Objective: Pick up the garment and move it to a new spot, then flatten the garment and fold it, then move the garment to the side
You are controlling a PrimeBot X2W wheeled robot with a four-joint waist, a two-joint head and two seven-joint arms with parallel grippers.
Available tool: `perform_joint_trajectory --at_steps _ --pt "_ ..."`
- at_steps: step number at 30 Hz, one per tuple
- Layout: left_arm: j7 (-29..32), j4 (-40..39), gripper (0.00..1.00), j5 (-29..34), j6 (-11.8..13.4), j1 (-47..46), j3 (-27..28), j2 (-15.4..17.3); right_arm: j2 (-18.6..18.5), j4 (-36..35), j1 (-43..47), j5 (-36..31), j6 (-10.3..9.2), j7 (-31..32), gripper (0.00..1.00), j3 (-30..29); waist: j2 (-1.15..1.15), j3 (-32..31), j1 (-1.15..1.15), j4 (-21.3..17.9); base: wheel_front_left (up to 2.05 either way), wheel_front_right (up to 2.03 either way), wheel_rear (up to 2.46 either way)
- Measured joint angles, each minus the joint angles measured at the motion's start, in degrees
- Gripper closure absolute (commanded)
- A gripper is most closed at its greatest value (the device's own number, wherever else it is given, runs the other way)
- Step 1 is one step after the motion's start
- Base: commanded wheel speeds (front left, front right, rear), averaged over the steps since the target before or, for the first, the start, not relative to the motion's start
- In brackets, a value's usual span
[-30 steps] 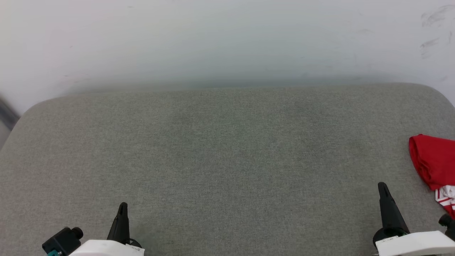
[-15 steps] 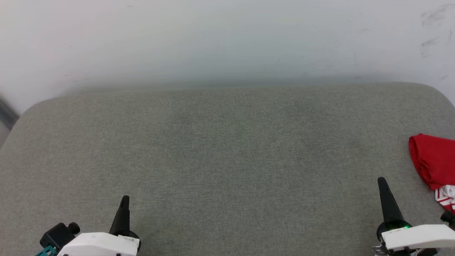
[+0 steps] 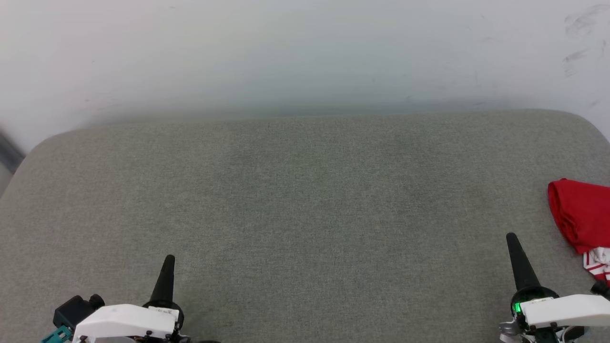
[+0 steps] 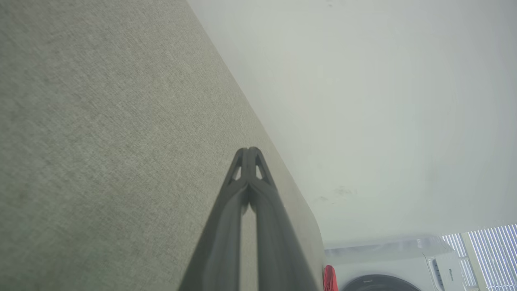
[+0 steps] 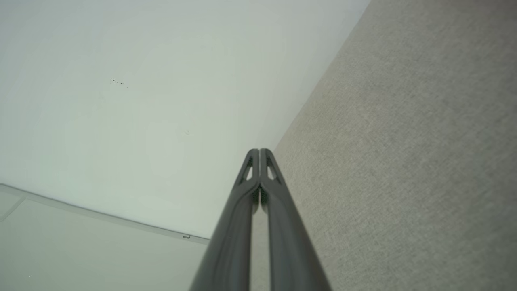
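Observation:
The garment (image 3: 582, 216), red with a bit of red-and-white striped trim, lies bunched at the far right edge of the grey fabric surface (image 3: 305, 200), partly cut off by the head view's border. A sliver of the garment (image 4: 330, 279) shows at the bottom of the left wrist view. My right gripper (image 3: 512, 237) stands shut and empty just left of the garment, apart from it. Down at the lower left, my left gripper (image 3: 168, 259) is shut with nothing in it. Both pairs of fingers press tip to tip in the wrist views, left gripper (image 4: 250, 150) and right gripper (image 5: 259, 150).
A pale wall (image 3: 305, 52) rises behind the surface's rounded back edge. A white washing machine (image 4: 404, 266) stands past the surface's end in the left wrist view, by a slatted window (image 4: 488, 250). A pale panel (image 5: 80, 250) meets the wall in the right wrist view.
Both grippers have crept a little forward, up the head view, and stayed shut. The garment has not moved.

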Motion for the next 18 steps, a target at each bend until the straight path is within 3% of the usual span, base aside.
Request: perform_joint_trajectory --at_steps 18 --pt "2.43 1.30 1.00 -10.17 -1.37 -2.37 0.86 -0.02 0.00 1.65 -2.25 9.62 0.00 2.53 1.00 -0.60 0.00 0.15 0.00 -0.07 0.00 0.00 0.00"
